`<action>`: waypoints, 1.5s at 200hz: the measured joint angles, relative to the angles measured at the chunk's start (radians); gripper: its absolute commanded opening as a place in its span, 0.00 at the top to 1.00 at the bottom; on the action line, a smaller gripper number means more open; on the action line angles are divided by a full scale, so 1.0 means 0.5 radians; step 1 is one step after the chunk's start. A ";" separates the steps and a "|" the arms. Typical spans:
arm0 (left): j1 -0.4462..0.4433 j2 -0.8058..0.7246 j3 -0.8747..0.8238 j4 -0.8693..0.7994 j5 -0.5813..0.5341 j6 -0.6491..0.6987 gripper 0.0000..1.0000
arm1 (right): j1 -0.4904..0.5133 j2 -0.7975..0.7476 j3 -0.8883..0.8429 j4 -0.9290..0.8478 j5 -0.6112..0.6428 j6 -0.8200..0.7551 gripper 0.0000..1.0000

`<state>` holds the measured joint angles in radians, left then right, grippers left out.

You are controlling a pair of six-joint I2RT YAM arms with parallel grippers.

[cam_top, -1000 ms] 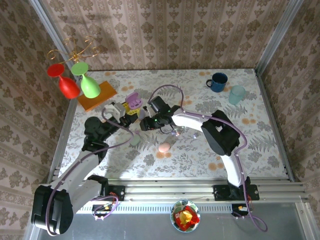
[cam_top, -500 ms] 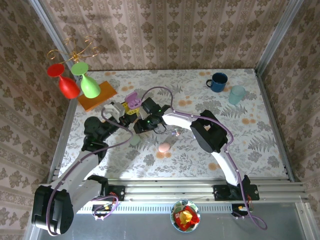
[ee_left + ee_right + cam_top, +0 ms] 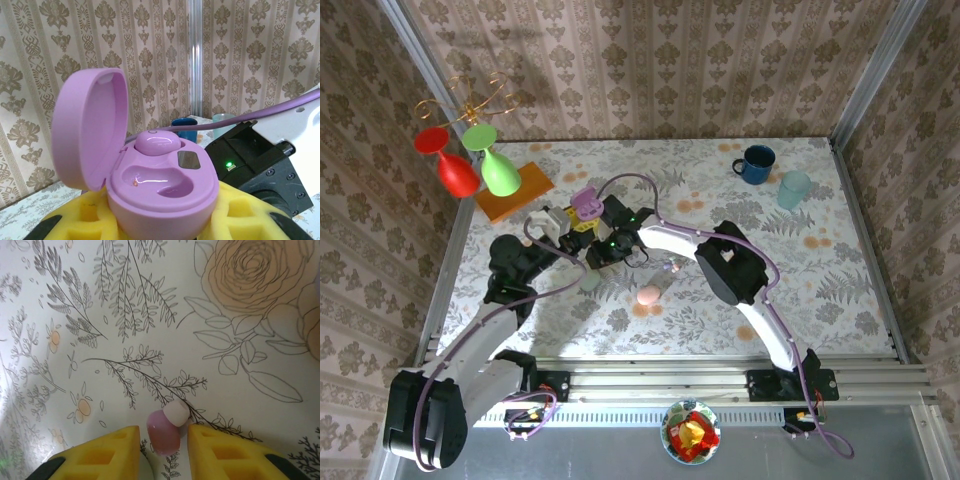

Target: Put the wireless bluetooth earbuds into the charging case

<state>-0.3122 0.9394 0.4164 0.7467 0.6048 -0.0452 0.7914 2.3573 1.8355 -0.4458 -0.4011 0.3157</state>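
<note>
A lilac charging case (image 3: 165,197) stands open, its lid (image 3: 87,135) tipped back to the left. My left gripper (image 3: 162,220) is shut on its base with yellow foam fingers. One lilac earbud (image 3: 157,141) sits in the far slot; the near slot is bare. In the top view this case (image 3: 586,200) is held up at mid-left. A second lilac earbud (image 3: 164,432) with a whitish tip lies on the flowered tablecloth. My right gripper (image 3: 163,435) straddles it, open, with a thin gap on each side.
A pink case (image 3: 648,295) and a pale green case (image 3: 590,282) lie near the table's middle, with a small pale bud (image 3: 670,266) between the arms. A blue mug (image 3: 755,163) and teal cup (image 3: 794,188) stand back right. An orange block (image 3: 515,190) sits back left.
The right arm has swung left towards the left gripper, and its jaws have narrowed. The left arm and the case have stayed put.
</note>
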 measured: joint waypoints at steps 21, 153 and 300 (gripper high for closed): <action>0.002 -0.001 -0.005 0.000 -0.001 0.000 0.76 | 0.010 0.004 0.026 -0.047 0.022 -0.045 0.68; 0.013 -0.004 -0.008 0.000 -0.002 0.002 0.77 | -0.076 -0.289 -0.384 0.082 0.167 0.086 0.81; -0.095 0.134 -0.008 0.002 -0.007 0.049 0.77 | -0.886 -1.658 -2.103 0.555 0.385 0.439 0.80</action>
<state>-0.3595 1.0065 0.4126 0.7475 0.6014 -0.0208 0.3485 1.5284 0.7841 -0.1684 -0.2085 0.5354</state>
